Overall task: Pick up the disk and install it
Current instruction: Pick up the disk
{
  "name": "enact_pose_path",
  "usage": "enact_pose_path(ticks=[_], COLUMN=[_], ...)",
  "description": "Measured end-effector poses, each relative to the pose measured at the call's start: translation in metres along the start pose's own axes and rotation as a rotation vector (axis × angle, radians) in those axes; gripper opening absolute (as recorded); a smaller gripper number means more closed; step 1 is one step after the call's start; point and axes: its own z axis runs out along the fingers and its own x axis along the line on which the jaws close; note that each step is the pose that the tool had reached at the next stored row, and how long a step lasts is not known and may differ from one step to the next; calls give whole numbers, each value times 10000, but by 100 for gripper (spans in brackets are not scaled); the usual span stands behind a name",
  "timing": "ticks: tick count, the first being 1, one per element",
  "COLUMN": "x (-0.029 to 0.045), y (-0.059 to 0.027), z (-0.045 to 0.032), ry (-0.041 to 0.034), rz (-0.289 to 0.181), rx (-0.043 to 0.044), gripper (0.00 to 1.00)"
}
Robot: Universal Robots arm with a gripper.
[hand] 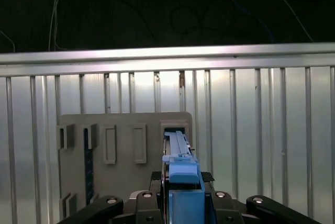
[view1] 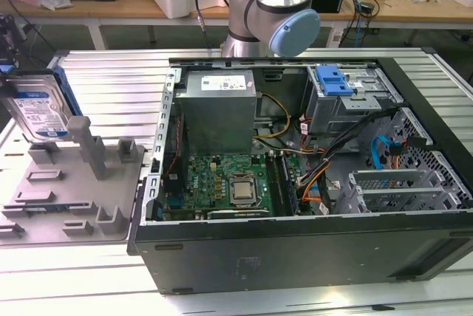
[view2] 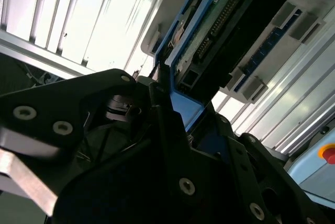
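First wrist view shows the gripper [hand: 182, 178] clamped on the disk [hand: 178, 150] at the grey tray [hand: 125, 122].

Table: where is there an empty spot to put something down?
Bare table slats lie behind the grey tray, between the disk and the computer case. Another free strip runs in front of tray and case, nearest the exterior camera. Crowded: the tray's posts and the case's inside, full of boards and cables.
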Motion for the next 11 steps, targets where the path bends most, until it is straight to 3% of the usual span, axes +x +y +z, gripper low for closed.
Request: enact_pose_path(ticks=[5,11], x=[3,7], y=[0,1], z=[-93,-268], ry=[40,130], rz=[0,0], rx=[1,5], gripper=[37,37])
